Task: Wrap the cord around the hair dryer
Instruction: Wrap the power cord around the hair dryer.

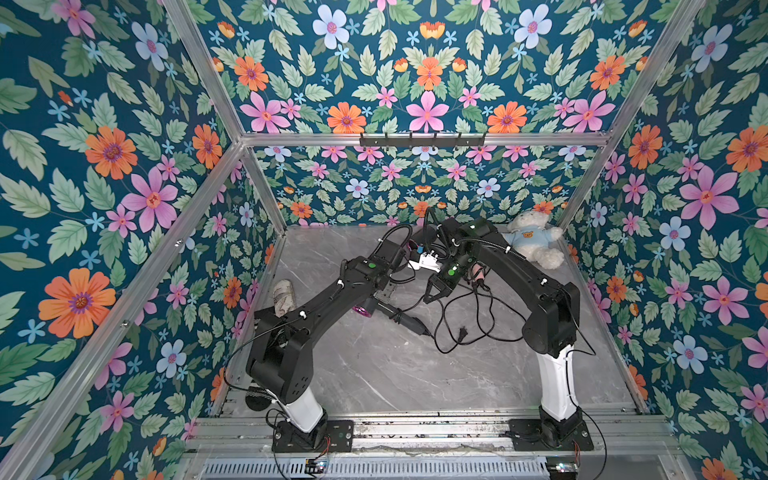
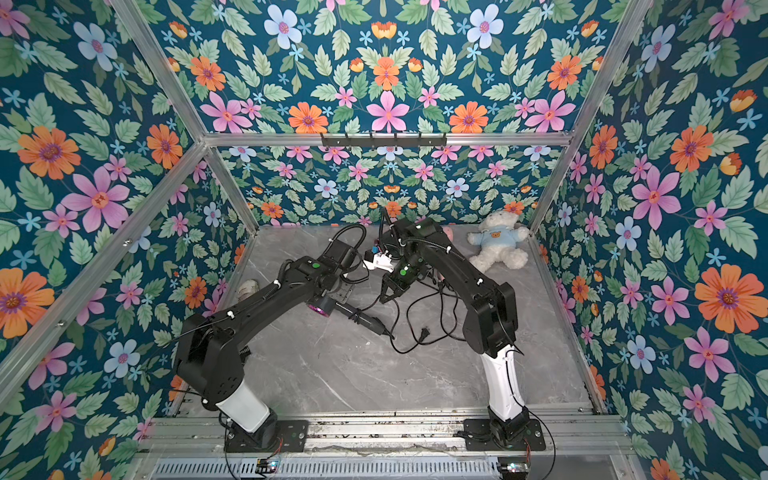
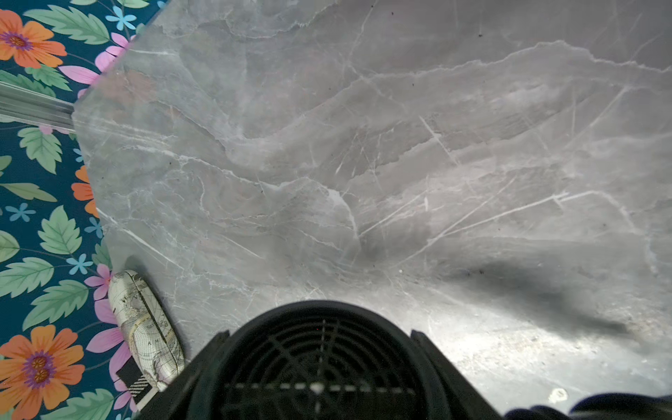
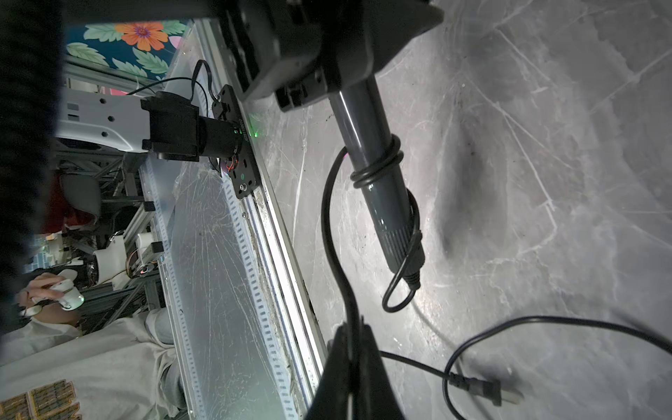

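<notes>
The black hair dryer (image 1: 397, 316) with a purple nozzle hangs just above the marble table, its handle pointing toward the right arm. My left gripper (image 1: 382, 296) is shut on its body. In the left wrist view the rear grille of the hair dryer (image 3: 320, 363) fills the space between the fingers of the left gripper (image 3: 320, 332). The black cord (image 4: 378, 163) circles the handle twice, then runs to my right gripper (image 4: 351, 336), which is shut on it. In both top views that right gripper (image 1: 432, 297) hovers beside the handle. The cord's loose loops and plug (image 4: 487, 391) lie on the table.
A white teddy bear (image 1: 534, 243) in a blue shirt sits in the back right corner. A map-print case (image 1: 284, 295) lies by the left wall. A white gadget (image 1: 424, 262) and small pink items (image 1: 478, 274) lie behind the grippers. Floral walls enclose three sides.
</notes>
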Robot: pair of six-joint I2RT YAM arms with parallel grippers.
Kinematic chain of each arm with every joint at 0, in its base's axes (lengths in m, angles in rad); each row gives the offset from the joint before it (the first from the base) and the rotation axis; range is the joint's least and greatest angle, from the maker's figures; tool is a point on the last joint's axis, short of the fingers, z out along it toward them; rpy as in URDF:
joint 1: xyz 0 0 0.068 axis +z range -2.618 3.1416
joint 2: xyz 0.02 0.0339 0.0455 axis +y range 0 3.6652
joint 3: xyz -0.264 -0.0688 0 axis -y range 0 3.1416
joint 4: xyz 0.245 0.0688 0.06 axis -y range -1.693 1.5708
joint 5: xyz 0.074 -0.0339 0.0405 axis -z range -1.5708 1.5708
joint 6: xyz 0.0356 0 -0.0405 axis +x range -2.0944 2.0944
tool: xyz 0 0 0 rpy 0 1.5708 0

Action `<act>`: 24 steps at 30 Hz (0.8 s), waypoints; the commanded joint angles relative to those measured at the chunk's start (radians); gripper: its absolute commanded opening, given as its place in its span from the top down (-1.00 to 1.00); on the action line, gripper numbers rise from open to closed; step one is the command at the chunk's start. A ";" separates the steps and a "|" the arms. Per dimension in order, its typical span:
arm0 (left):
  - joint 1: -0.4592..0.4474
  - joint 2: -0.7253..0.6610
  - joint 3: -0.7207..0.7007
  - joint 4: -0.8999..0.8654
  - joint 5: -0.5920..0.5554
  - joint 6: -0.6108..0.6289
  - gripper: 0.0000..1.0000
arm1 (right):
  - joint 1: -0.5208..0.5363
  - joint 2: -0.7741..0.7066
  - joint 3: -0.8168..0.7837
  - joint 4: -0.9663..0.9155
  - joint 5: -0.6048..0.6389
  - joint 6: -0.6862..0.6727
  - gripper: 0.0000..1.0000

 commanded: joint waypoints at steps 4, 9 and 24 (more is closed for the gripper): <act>0.003 -0.009 -0.010 -0.065 0.043 0.083 1.00 | 0.006 -0.026 -0.036 -0.040 0.289 0.018 1.00; -0.002 -0.060 -0.082 -0.077 0.232 0.218 1.00 | -0.041 -0.015 0.003 0.034 0.285 0.012 1.00; -0.022 -0.213 -0.204 -0.046 0.587 0.423 1.00 | -0.069 0.122 0.135 -0.037 0.092 -0.294 1.00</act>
